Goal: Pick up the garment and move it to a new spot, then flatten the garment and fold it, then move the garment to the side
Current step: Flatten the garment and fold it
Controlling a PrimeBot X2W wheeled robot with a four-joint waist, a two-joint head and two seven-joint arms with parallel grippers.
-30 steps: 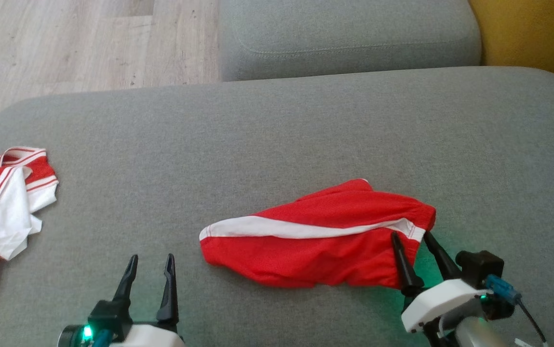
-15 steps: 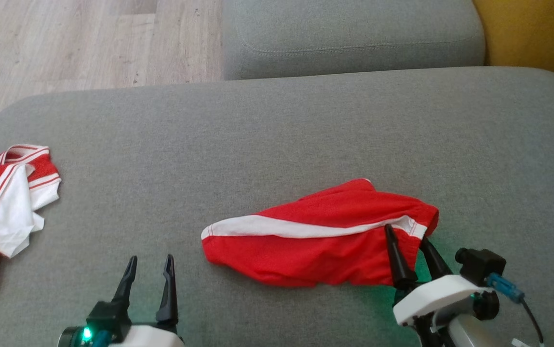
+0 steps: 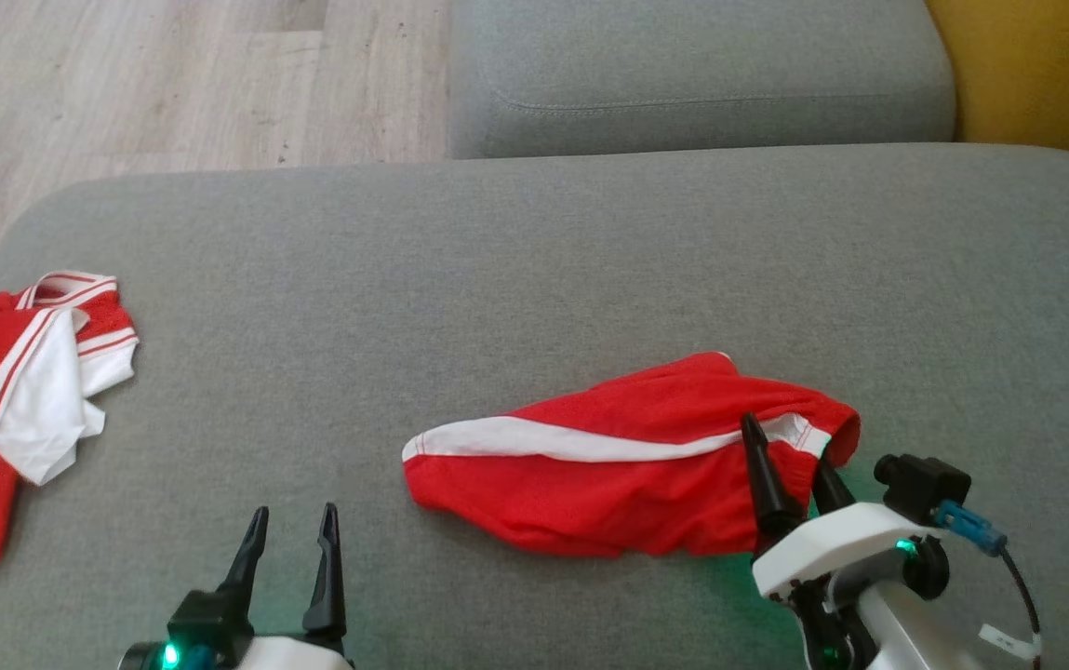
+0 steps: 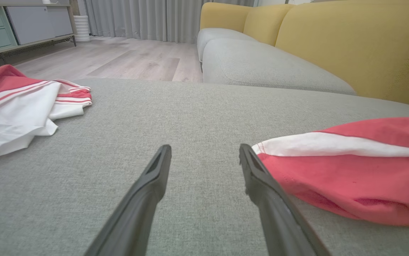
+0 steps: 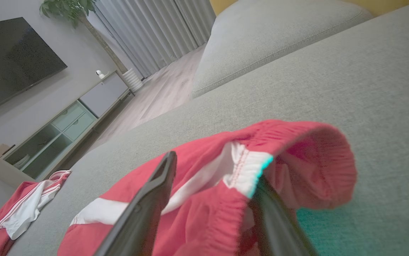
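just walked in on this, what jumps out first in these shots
The red shorts with a white stripe lie crumpled on the grey cushion, right of centre. The right tool, open, straddles their elastic waistband. A red-and-white shirt lies bunched at the cushion's left edge, with the left tool open over bare fabric.

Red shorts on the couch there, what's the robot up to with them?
The robot is going for the red shorts crumpled on the gray sofa cushion. Its right jaws straddle the elastic waistband, open, not yet clamped. Its left jaws hover open over the cushion. A red-and-white jersey lies off to the left.
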